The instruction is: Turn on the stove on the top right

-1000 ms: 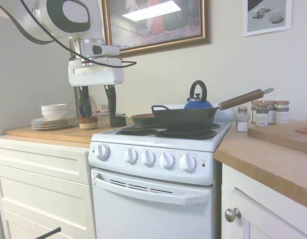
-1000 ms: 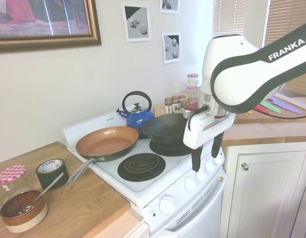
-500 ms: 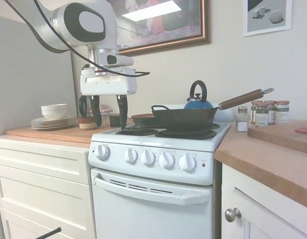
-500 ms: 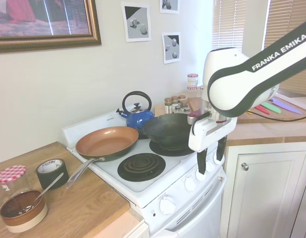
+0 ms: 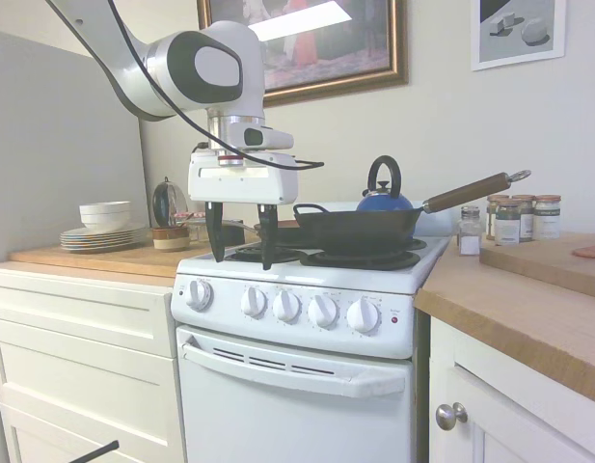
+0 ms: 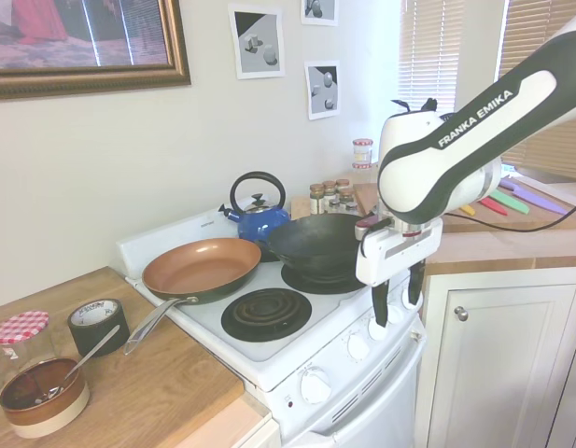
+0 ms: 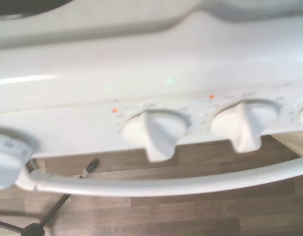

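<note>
The white stove [image 5: 307, 275] stands between the counters, with five round knobs [image 5: 286, 306] along its front panel and a small red light [image 5: 394, 319] at the right end. My gripper [image 5: 241, 260] hangs open, fingers pointing down, just above the panel's left knobs and touching nothing. From the other side, the gripper [image 6: 396, 313] sits at the stove's front edge [image 6: 269, 353], over the knobs [image 6: 358, 347]. Up close, the wrist view shows four knobs, two of them cut off by the edges, and the oven-door handle [image 7: 166, 184].
A black wok [image 5: 360, 230], a blue kettle [image 5: 384, 198] and a copper pan [image 6: 202, 268] sit on the burners. Stacked plates and bowls [image 5: 102, 231] are on the left counter, and spice jars [image 5: 514, 220] on the right one. A tape roll [image 6: 98, 322] and a bowl with a spoon [image 6: 43, 397] lie beside the stove.
The gripper has moved from above the left counter toward the stove and down, to just above the knob panel. It stayed open.
</note>
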`<action>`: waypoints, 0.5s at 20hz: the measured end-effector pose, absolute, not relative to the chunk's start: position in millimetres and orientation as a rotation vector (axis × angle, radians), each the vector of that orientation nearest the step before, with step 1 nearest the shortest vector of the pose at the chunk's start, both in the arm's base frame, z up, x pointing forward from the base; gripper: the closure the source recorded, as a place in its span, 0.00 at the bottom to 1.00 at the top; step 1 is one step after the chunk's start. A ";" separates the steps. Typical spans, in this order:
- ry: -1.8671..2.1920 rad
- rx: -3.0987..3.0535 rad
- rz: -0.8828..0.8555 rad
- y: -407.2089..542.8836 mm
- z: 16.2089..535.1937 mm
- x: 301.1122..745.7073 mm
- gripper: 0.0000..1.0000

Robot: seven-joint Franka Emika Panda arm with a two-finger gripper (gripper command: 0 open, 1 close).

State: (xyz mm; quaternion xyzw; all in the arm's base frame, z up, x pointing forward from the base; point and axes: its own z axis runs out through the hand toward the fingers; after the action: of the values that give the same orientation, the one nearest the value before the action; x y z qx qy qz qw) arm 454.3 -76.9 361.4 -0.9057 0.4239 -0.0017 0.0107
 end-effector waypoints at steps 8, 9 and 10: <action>1.344 -2.831 -0.015 -91.7 354.6 458.8 1.00; 1.346 -2.833 -0.020 -93.6 354.9 458.8 1.00; 1.349 -2.835 -0.027 -95.7 355.5 459.1 1.00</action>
State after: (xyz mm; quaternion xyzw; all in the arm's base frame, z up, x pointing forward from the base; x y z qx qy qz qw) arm 459.1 -95.7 355.5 -0.9029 0.4298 -0.0085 0.0010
